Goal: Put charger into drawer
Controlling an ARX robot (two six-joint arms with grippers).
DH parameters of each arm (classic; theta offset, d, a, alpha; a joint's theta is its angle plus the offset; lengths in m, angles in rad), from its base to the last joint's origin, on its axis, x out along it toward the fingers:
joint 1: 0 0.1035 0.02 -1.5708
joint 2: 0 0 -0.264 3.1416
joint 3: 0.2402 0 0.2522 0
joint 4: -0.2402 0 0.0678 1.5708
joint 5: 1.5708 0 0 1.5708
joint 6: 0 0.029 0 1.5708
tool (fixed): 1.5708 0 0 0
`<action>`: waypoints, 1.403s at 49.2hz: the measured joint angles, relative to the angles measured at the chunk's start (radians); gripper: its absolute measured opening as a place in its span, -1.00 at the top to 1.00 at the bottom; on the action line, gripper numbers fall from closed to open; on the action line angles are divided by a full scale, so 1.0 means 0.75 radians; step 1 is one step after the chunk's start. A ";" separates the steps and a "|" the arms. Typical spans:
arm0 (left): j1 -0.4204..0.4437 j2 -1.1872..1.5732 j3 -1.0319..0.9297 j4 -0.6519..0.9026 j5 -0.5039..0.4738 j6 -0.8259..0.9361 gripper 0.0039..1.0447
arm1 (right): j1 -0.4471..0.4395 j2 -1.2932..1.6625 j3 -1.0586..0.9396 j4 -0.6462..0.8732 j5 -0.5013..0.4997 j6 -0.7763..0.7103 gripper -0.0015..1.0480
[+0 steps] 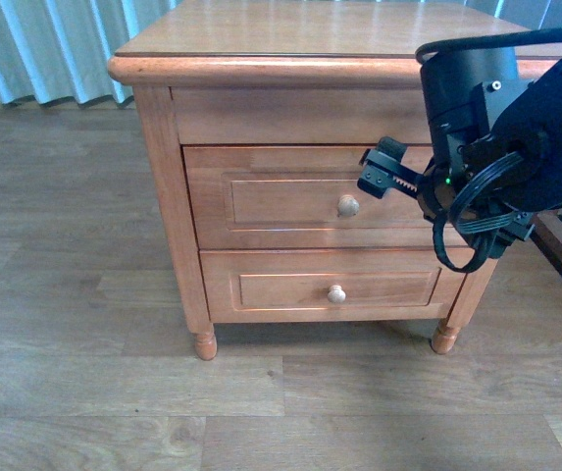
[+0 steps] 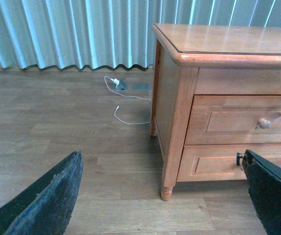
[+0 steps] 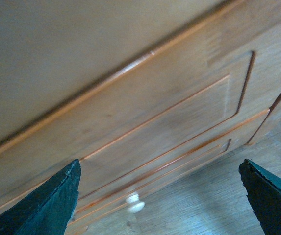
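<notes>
The drawer (image 1: 281, 201) is the taller upper one of a light-brown wooden nightstand. It is shut, and its round pale knob (image 1: 348, 205) faces me. My right gripper (image 1: 380, 171) is open and empty just right of that knob, level with it and close to the drawer front. The right wrist view shows the recessed panel (image 3: 155, 117) close up and blurred between the open fingers (image 3: 47, 205). My left gripper (image 2: 161, 155) is open and empty, held higher than the nightstand's top, well back in front of its left side; the drawer (image 2: 233, 122) shows there too. The charger is on the floor left of the nightstand.
The shorter lower drawer (image 1: 290, 289) with a like knob (image 1: 336, 293) is shut. The charger's white plug with a thin white cable (image 2: 125, 98) lies on the wood floor beside the nightstand, near pale curtains (image 2: 66, 34). The nightstand top (image 1: 310, 29) is bare.
</notes>
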 joint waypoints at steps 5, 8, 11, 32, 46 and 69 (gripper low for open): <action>0.000 0.000 0.000 0.000 0.000 0.000 -0.89 | 0.000 -0.106 -0.077 0.021 -0.052 -0.011 -0.85; 0.000 0.000 0.000 0.000 0.000 0.000 -0.89 | 0.000 -0.186 -0.133 0.019 -0.098 -0.033 -0.85; 0.000 0.000 0.000 0.000 0.000 0.000 -0.89 | 0.000 -0.266 -0.199 0.033 -0.148 -0.062 -0.85; 0.000 0.000 0.000 0.000 0.000 0.000 -0.89 | -0.046 -1.055 -0.728 -0.104 -0.510 -0.432 -0.85; 0.000 0.000 0.000 0.000 0.000 0.000 -0.89 | -0.156 -1.666 -0.951 -0.375 -0.687 -0.610 -0.85; -0.001 0.000 0.000 0.000 0.000 0.000 -0.89 | -0.260 -2.421 -1.173 -0.745 -0.717 -0.608 -0.85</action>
